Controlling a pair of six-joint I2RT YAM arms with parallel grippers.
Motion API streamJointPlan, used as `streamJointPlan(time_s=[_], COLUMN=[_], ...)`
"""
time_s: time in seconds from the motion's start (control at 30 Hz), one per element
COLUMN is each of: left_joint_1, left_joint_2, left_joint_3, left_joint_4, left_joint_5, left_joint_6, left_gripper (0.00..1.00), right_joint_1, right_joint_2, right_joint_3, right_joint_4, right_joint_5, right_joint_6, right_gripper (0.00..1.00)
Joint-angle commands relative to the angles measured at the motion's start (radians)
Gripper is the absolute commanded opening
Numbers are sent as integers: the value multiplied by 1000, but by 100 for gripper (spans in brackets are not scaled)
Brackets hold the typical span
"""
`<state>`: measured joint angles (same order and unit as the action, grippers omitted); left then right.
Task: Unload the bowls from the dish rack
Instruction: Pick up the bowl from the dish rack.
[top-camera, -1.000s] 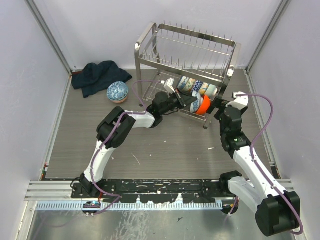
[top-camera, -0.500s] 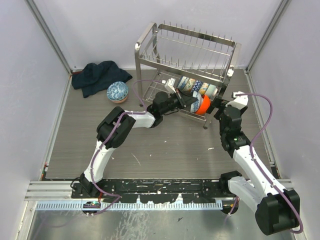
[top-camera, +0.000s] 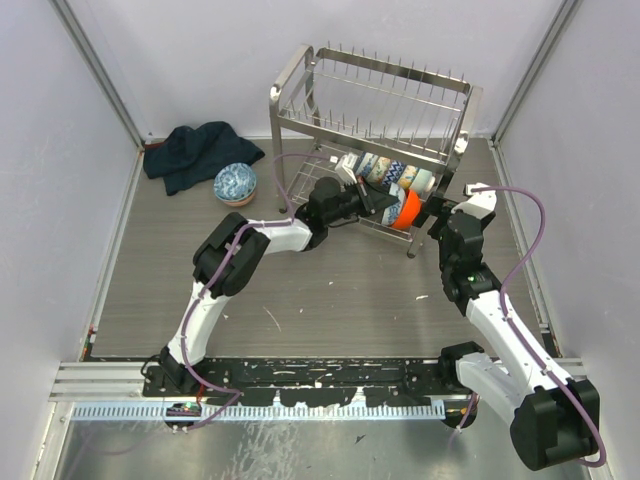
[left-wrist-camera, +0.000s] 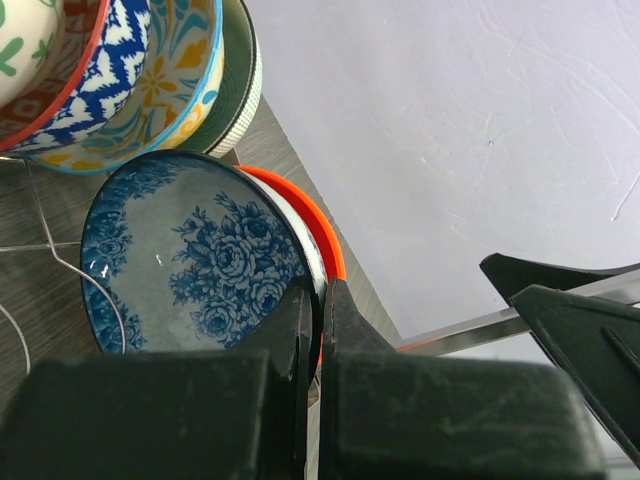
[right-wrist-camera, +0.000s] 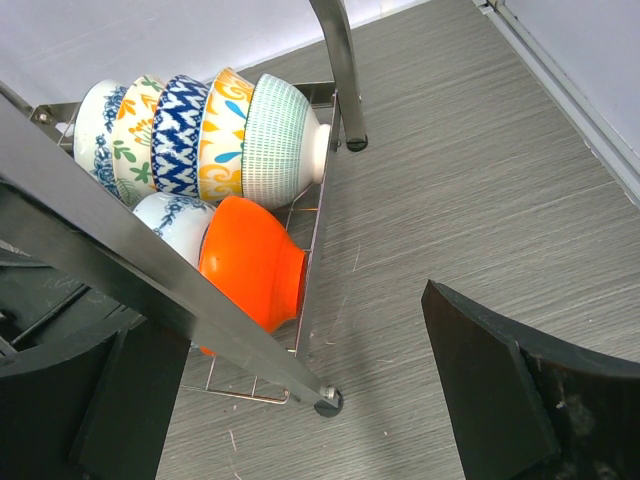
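Dish rack (top-camera: 375, 100): 1. Bowls (right-wrist-camera: 200, 130): 7 in lower tier; 1 loose bowl (top-camera: 235, 183) on desk (top-camera: 330, 290). Left claw (left-wrist-camera: 320, 330) reaches into rack, clenched on blue floral bowl (left-wrist-camera: 190, 260) rim. Right claw (right-wrist-camera: 290, 385) released, at rack's right end.

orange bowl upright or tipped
Tipped on its side: the orange bowl stands on edge in the dish rack, foot facing sideways.
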<state>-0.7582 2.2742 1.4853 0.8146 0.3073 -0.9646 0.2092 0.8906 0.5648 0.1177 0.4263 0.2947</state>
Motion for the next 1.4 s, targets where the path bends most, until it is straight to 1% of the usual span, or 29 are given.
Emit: streamJointPlan(time_s=[0.0, 0.33, 0.6, 0.83, 1.17, 1.37], left_joint_1=[1, 13, 29, 32, 37, 48], left_joint_2=[-83, -88, -74, -92, -195, -212], left_joint_3=[43, 53, 33, 15, -61, -80], left_joint_4=[78, 106, 215, 207, 98, 133], left_joint_5=[80, 91, 78, 68, 11, 23], left_joint_6=[12, -3, -62, -49, 47, 20], left_gripper=[0, 0, 0, 0, 0, 0], right_joint_1=[-31, -33, -35, -36, -37, -37], right_joint_2=[-2, -5, -2, -1, -3, -4], right_joint_3=[38, 39, 40, 40, 40, 39], right_joint_4=[31, 30, 29, 28, 28, 29], right_joint_5=[86, 85, 84, 86, 83, 83], right_joint_6=[3, 3, 4, 4, 4, 4], right_gripper=[100, 100, 100, 100, 100, 100])
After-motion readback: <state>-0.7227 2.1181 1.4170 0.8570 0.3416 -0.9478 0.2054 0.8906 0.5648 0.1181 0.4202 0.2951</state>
